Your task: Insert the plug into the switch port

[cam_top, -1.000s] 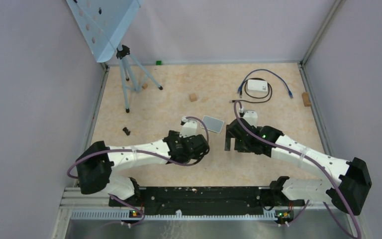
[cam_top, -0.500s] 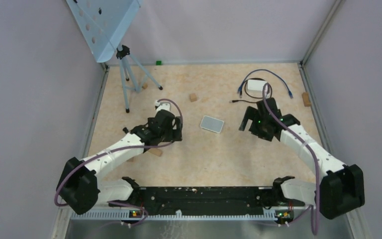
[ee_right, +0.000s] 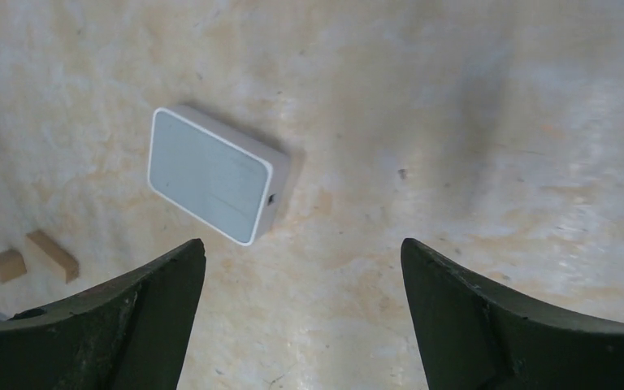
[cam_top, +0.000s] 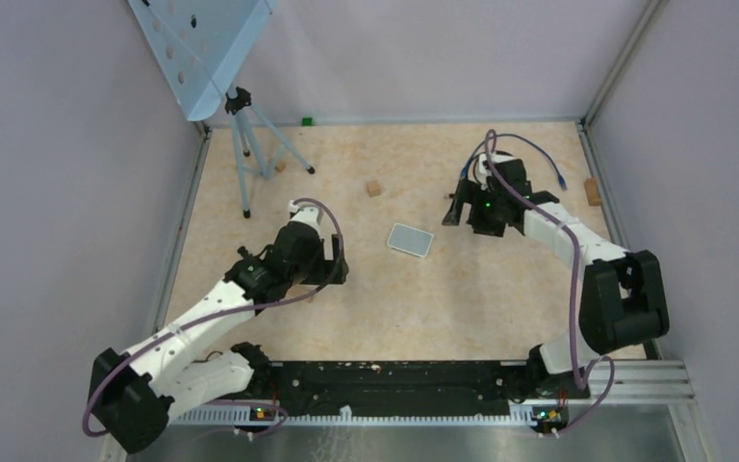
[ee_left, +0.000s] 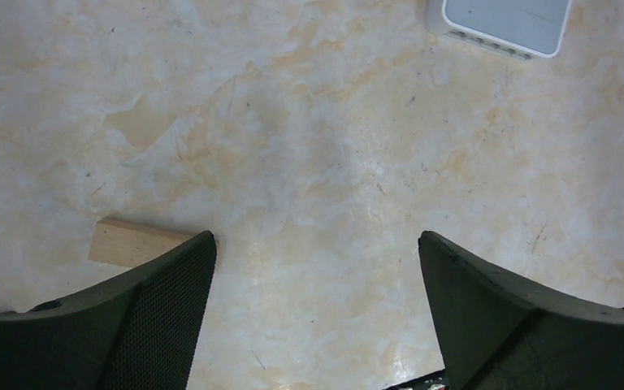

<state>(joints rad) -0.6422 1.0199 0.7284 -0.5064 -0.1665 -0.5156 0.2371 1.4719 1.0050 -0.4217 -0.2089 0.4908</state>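
Gaping wide and empty, the left hand (ee_left: 317, 244) and right hand (ee_right: 302, 248) flank the switch (cam_top: 411, 240).

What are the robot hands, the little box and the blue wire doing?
Left gripper: open, holding nothing.
Right gripper: open, holding nothing.
Switch: lying flat, nothing plugged in.
Blue cable: lying loose, not held.
Tripod: standing upright.
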